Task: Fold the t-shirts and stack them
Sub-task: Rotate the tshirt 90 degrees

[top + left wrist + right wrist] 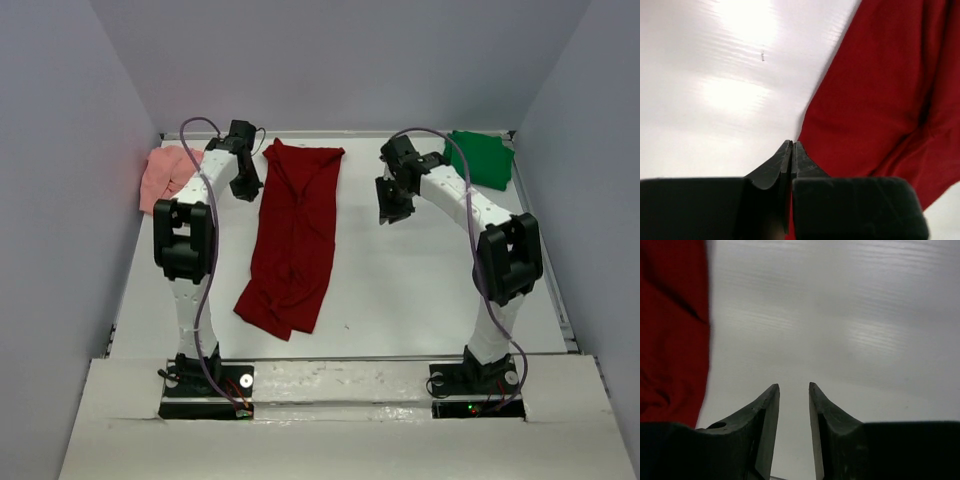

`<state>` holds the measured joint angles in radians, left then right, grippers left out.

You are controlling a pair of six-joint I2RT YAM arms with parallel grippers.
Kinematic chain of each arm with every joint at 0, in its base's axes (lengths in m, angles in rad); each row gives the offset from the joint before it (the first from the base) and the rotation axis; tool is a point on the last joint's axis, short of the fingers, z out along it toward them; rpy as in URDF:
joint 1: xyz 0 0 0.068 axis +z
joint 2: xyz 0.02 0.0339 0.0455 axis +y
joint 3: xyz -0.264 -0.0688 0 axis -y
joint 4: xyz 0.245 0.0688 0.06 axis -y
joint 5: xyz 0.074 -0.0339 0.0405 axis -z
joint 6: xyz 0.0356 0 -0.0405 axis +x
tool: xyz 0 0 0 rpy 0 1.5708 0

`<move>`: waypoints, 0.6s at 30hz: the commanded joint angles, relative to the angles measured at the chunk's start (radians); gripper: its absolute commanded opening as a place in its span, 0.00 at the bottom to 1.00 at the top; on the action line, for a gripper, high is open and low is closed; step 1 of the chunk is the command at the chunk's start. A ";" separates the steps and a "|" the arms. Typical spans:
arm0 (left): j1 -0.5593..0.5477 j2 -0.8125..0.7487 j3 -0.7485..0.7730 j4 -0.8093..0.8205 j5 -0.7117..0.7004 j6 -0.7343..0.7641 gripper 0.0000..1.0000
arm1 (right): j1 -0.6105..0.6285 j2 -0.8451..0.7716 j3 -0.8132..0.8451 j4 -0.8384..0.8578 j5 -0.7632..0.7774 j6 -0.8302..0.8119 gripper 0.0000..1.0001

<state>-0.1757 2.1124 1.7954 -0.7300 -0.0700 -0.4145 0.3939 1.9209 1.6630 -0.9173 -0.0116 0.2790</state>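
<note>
The dark red t-shirt (295, 235) lay as a long strip mid-frame on the worktop (420, 290), with the pink t-shirt (165, 175) upper left and the green t-shirt (480, 158) upper right. My left hand (246, 190) hung pressed together beside the strip, gripping nothing; my right hand (390, 210) stood narrowly parted and empty. To fold cleanly, I judged both should pinch matching corners evenly.
</note>
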 commanded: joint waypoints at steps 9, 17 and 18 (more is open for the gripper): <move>-0.108 -0.505 -0.488 0.013 -0.027 -0.167 0.11 | 0.247 -0.479 -0.584 0.400 -0.480 0.245 0.43; -0.127 -0.631 -0.702 0.093 0.150 -0.198 0.11 | 0.379 -0.479 -0.707 0.431 -0.426 0.272 0.52; -0.127 -0.632 -0.703 0.087 0.138 -0.192 0.11 | 0.379 -0.479 -0.716 0.446 -0.436 0.287 0.52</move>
<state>-0.2932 1.5650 1.1069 -0.6968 -0.0059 -0.5926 0.7433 1.4506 0.9611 -0.5999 -0.4141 0.5121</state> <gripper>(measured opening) 0.109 0.513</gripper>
